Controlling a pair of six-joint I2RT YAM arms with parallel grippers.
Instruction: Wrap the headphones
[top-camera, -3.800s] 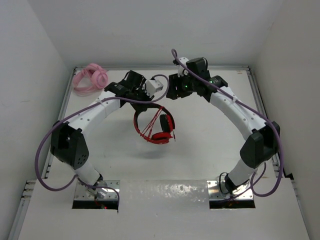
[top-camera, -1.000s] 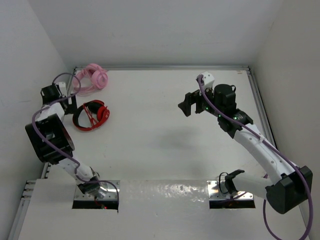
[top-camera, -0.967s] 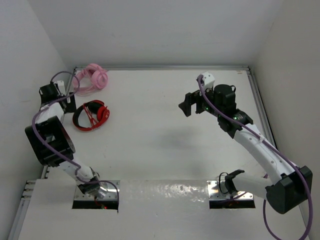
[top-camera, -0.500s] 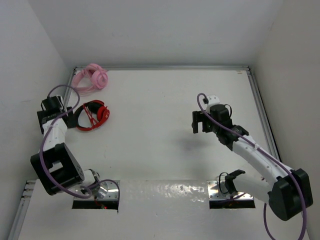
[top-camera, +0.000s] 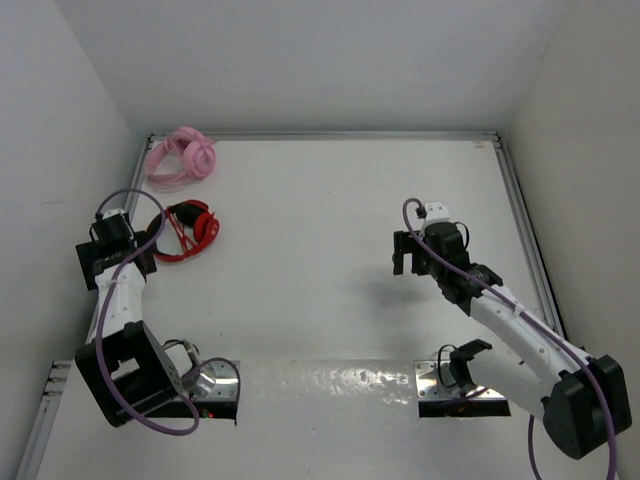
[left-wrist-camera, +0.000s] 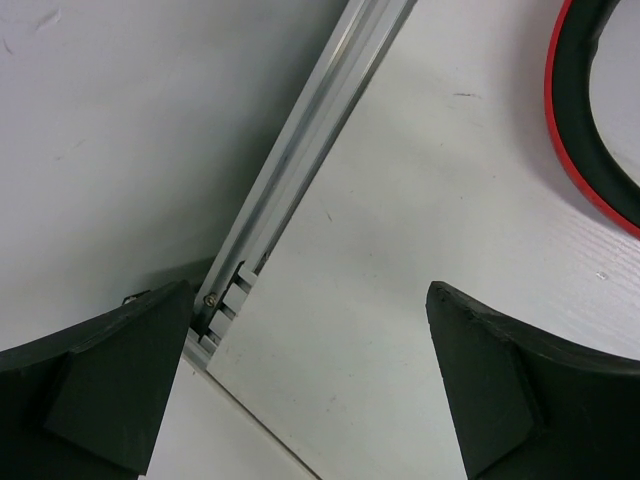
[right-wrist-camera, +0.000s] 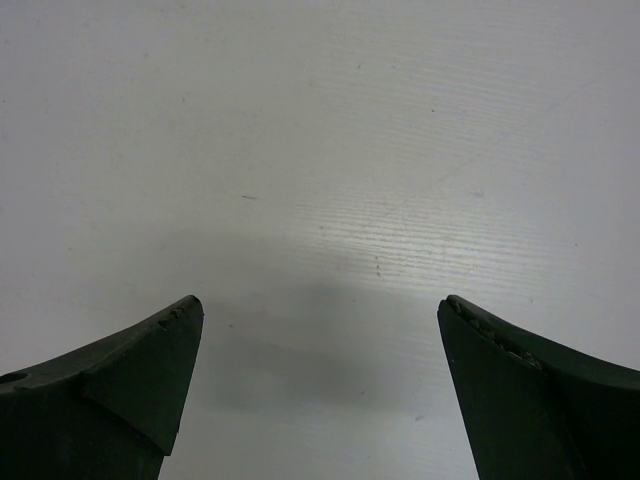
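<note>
headphones (top-camera: 184, 232) lying at far-left of table (top-camera: 320, 200), near pink headphones (top-camera: 180, 157) | left gripper (left-wrist-camera: 310, 390) hovering just beside them, fingers spread, gripping nothing | right gripper (top-camera: 405, 252) hanging over mid-right table, fingers spread, gripping nothing

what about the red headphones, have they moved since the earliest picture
Yes. The red headphones went left from the middle of the table and now lie by the left rail, just nearer the arm bases than the pink headphones.

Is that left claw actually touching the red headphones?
Apart. The left wrist view shows bare table between the open left gripper and the red headphones, which lie off to one side.
</note>
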